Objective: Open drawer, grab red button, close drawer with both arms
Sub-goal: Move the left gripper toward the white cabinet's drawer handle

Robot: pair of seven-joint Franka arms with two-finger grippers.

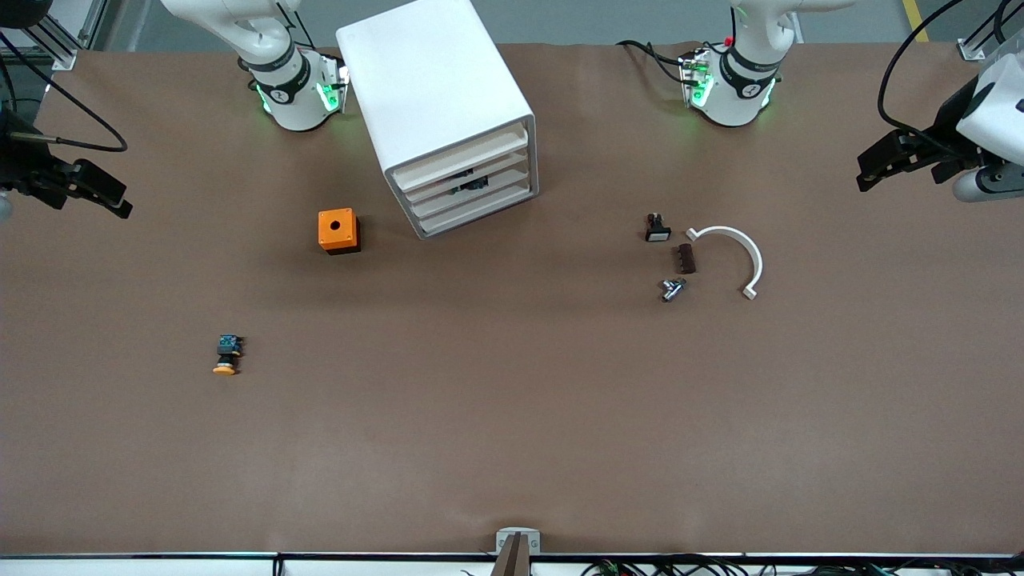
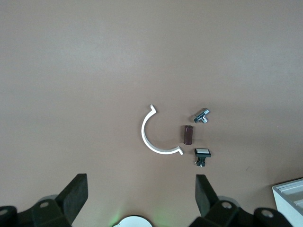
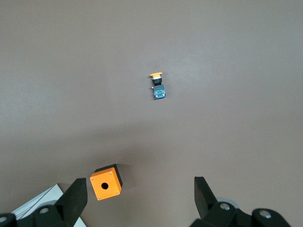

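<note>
Two white Franka arms wait at the table's ends in the front view: the left gripper (image 1: 876, 172) hangs over the bare brown table (image 1: 512, 432) at its own end, the right gripper (image 1: 96, 192) over the other end, both with jaws spread wide and holding nothing. One white four-drawer cabinet (image 1: 436, 96) stands between the arm bases; all four drawers are pushed in, and the drawer (image 1: 474, 178) second from the top shows a dark object inside, too hidden to name as the button. One orange cube with a hole (image 1: 338, 230) sits beside the cabinet, and one orange-yellow-capped pushbutton (image 1: 226, 355) lies nearer the camera.

Four small parts show in the left wrist view: one white half-ring clamp (image 2: 154, 137), one brown block (image 2: 189, 135), one metal fitting (image 2: 202, 116), one white-faced black pushbutton (image 2: 202, 154).

One cube and one yellow-capped pushbutton appear in the right wrist view. No writing is legible.
</note>
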